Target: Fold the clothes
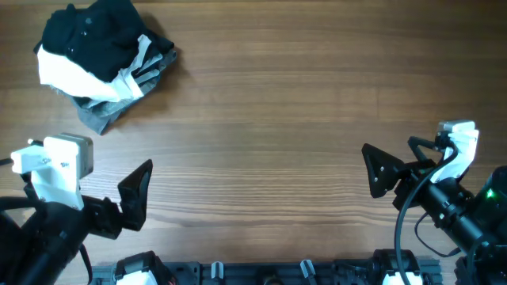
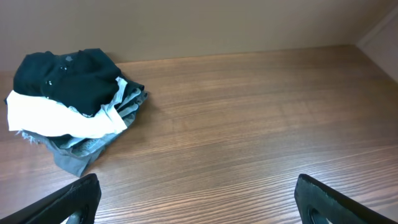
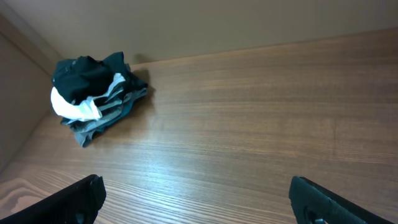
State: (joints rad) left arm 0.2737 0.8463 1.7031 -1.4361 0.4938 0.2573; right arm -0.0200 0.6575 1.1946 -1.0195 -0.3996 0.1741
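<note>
Only overhead, both at once: left pincer (image 1: pixel 136 192) and right pincer (image 1: pixel 379 171) wide apart, black shirt (image 1: pixel 91 36) untouched.

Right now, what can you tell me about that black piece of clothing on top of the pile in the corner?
The black shirt is soft, plain, dark fabric, bunched into a rumpled heap rather than laid flat. A few small pale dots, perhaps buttons, show on its upper face. It sits on top of a pile at the far left corner of the table, resting on a white garment, which lies over a grey garment. Nothing else touches it.
</note>
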